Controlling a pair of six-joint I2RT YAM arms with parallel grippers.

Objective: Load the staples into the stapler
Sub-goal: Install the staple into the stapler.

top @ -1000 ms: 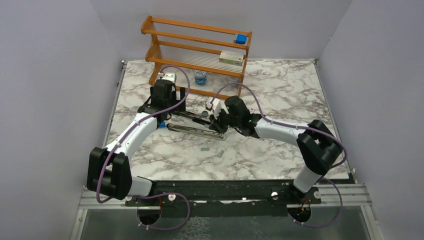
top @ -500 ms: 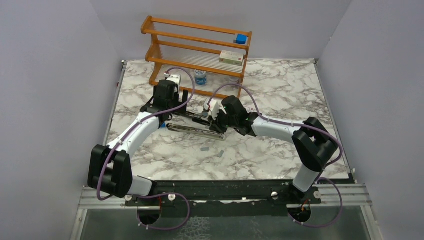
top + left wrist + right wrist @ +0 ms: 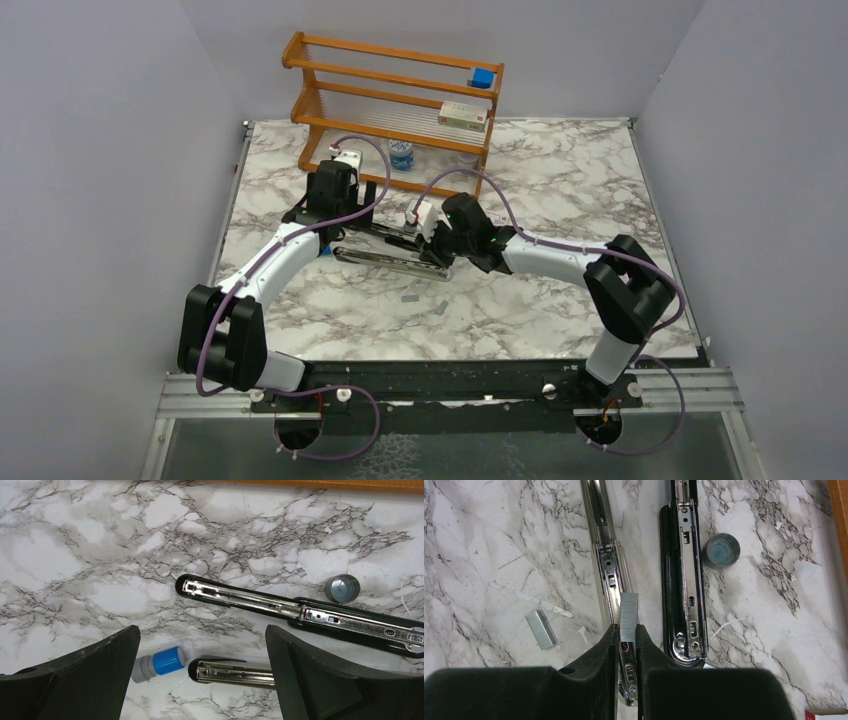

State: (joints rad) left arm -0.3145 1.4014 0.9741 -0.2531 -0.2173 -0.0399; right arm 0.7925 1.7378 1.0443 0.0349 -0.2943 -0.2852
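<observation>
Staplers (image 3: pixel 390 252) first: two lay hinged open on the marble tabletop (image 3: pixel 560 180), a black one and a grey one side by side. The left end effector (image 3: pixel 201 637) hung released, jaws wide, over the staplers' free ends, touching nothing. The right end effector (image 3: pixel 626 632) was clenched on a strip of staples (image 3: pixel 628 612) lined up over the grey stapler's channel; contact with it could not be told. A spare strip (image 3: pixel 541 629) lay loose nearby. The strip looked light, stiff, yet brittle at its glued joints and slippery; pinching its flat sides near one end seemed the safest hold.
</observation>
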